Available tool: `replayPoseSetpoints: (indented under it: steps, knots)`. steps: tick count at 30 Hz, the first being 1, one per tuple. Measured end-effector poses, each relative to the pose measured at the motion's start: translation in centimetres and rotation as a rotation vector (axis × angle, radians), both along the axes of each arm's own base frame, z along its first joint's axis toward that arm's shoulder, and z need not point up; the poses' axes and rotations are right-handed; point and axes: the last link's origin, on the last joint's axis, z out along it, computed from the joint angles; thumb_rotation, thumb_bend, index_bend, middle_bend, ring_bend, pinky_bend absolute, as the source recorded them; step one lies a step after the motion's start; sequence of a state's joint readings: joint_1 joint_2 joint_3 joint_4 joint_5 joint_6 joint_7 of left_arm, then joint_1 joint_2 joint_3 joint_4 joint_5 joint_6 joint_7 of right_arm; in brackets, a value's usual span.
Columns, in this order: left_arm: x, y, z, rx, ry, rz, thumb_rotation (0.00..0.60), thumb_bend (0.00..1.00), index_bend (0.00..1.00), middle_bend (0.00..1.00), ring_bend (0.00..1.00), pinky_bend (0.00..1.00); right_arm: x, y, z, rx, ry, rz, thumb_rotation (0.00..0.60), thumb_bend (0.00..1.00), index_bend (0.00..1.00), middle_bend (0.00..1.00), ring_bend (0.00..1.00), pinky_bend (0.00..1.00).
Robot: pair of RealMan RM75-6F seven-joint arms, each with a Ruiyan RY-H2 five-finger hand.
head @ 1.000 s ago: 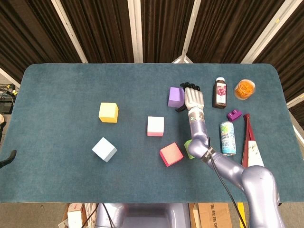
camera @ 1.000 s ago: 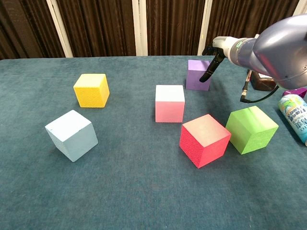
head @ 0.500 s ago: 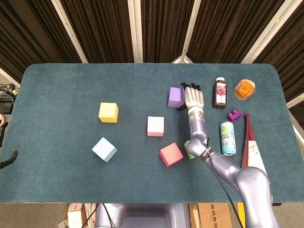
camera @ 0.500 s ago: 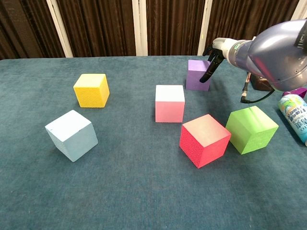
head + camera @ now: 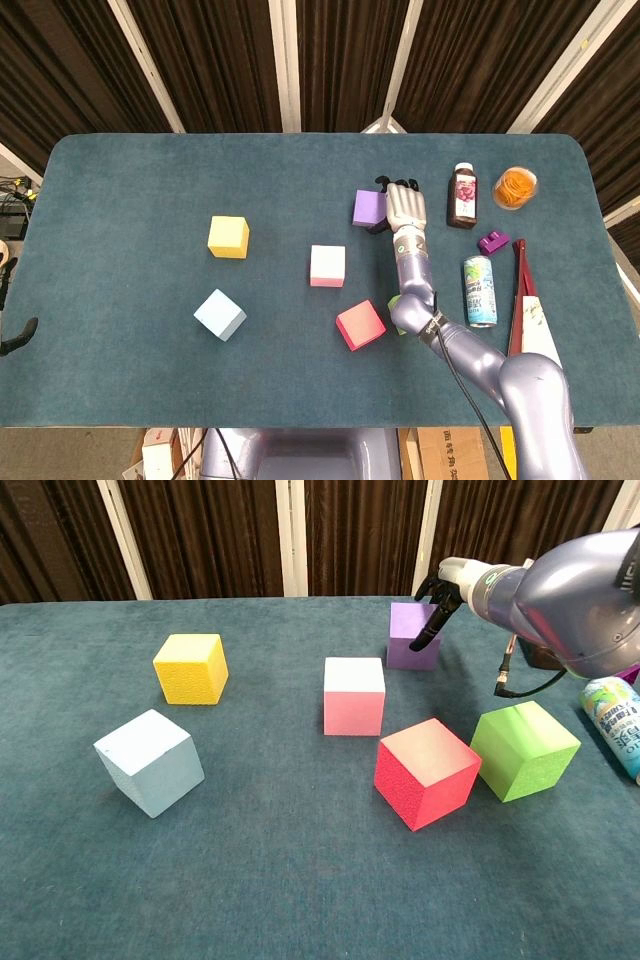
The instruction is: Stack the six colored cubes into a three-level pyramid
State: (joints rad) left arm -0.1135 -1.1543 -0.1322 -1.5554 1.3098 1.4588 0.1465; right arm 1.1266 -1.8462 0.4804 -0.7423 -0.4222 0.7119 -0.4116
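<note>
Six cubes lie apart on the teal table (image 5: 150, 180): yellow (image 5: 228, 237) (image 5: 190, 667), light blue (image 5: 220, 314) (image 5: 149, 761), pink (image 5: 327, 266) (image 5: 354, 695), red (image 5: 360, 324) (image 5: 425, 771), green (image 5: 524, 749), and purple (image 5: 367, 207) (image 5: 410, 635) at the back. In the head view the forearm hides most of the green cube. My right hand (image 5: 404, 207) (image 5: 445, 585) hovers at the purple cube's right edge, its dark fingertips spread over the top corner, holding nothing. My left hand shows only at the left edge of the head view.
Right of the hand stand a dark juice bottle (image 5: 462, 195), an orange-filled cup (image 5: 515, 187), a small purple block (image 5: 493, 241), a drink can (image 5: 480, 290) (image 5: 612, 715) and a red-and-white package (image 5: 527, 310).
My right hand has shifted slightly left, so its fingertips now reach over the purple cube's top right corner. The cubes have not moved.
</note>
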Motion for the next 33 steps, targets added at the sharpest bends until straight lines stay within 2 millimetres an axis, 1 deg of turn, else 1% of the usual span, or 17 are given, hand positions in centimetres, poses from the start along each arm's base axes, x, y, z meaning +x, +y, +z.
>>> replayPoseSetpoints:
  steps: [2,4,5,7,15,19,27,33]
  knots:
    - [0.0,0.0,0.0,-0.001,0.000,0.000,0.600,0.36,0.08,0.00,0.00,0.00,0.1,0.0,0.1,-0.009,-0.007,0.005,0.600,0.16,0.57,0.47,0.23,0.00]
    - [0.0,0.0,0.0,-0.001,-0.001,-0.001,0.600,0.36,0.08,0.00,0.00,0.00,0.1,0.1,0.2,-0.018,-0.013,0.010,0.600,0.20,0.62,0.49,0.25,0.00]
    - [0.0,0.0,0.0,-0.001,-0.001,-0.001,0.600,0.36,0.08,0.00,0.00,0.00,0.1,0.1,0.3,-0.026,-0.017,0.013,0.600,0.21,0.63,0.49,0.26,0.00]
    - [0.0,0.0,0.0,-0.001,-0.002,-0.001,0.600,0.36,0.09,0.00,0.00,0.00,0.1,0.1,0.4,-0.038,-0.021,0.014,0.600,0.24,0.63,0.50,0.26,0.00]
    - [0.1,0.0,0.0,-0.004,-0.001,0.000,0.600,0.36,0.10,0.00,0.00,0.00,-0.6,0.4,0.2,-0.054,-0.050,0.009,0.600,0.26,0.63,0.51,0.27,0.00]
    - [0.0,0.0,-0.1,-0.003,0.002,0.002,0.600,0.36,0.10,0.00,0.00,0.00,-0.7,0.3,0.5,-0.062,-0.056,0.013,0.600,0.28,0.63,0.51,0.27,0.00]
    - [0.0,0.2,0.3,0.015,0.004,0.001,0.600,0.36,0.10,0.00,0.00,0.00,-0.4,0.0,2.4,-0.087,-0.058,0.036,0.600,0.28,0.63,0.51,0.27,0.00]
    - [0.0,0.1,0.8,0.063,0.015,-0.012,0.600,0.36,0.10,0.00,0.00,0.00,-0.1,0.7,4.7,-0.051,-0.045,0.059,0.600,0.28,0.63,0.51,0.27,0.00]
